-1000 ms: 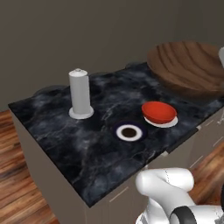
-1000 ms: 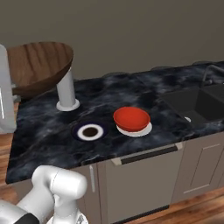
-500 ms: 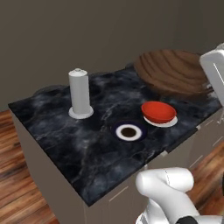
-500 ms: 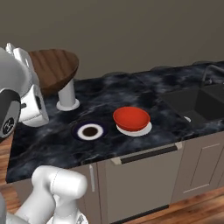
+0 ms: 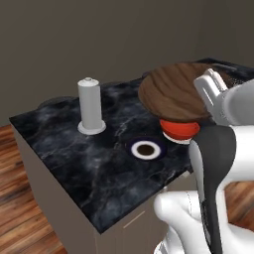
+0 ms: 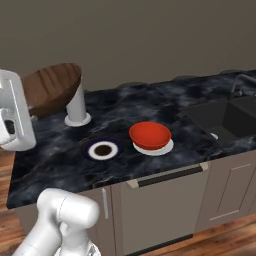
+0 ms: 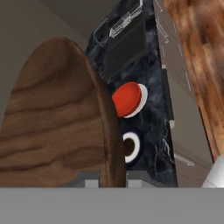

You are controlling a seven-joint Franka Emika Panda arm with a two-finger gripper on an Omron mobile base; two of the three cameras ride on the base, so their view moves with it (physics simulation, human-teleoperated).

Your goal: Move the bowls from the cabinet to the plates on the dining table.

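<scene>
Wood-grain bowl (image 7: 52, 118) sitting clamped at its rim in the end effector (image 7: 113, 177) — one dark fingertip (image 7: 89, 178) to each side of the rim at the bottom of the hand view, closed on it. Hanging in the air above the table (image 5: 59, 149), tilted, not touching the marble; in the left base view (image 5: 173, 92) floating over the red bowl and partly hiding it, in the right base view (image 6: 52, 90) hovering at the left, in front of the top of the white cylinder.

Lying just beyond the table's near edge: a small white plate (image 6: 102, 149) with a dark centre, bare of any bowl, also visible in the left base view (image 5: 145, 149) and, partly hidden behind the held bowl's rim, in the hand view (image 7: 131, 146).

Resting just beside it, toward the sink — the red bowl (image 6: 150, 136), sitting upright on a second white plate (image 6: 167, 147) whose rim is peeking out around it; seen too in the hand view (image 7: 126, 99).

Standing farther back, a tall white cylinder (image 5: 91, 105) on a round base, upright, well apart from the plates.

Sinking into the marble at the far right of the right base view, the sink basin (image 6: 220, 117).
</scene>
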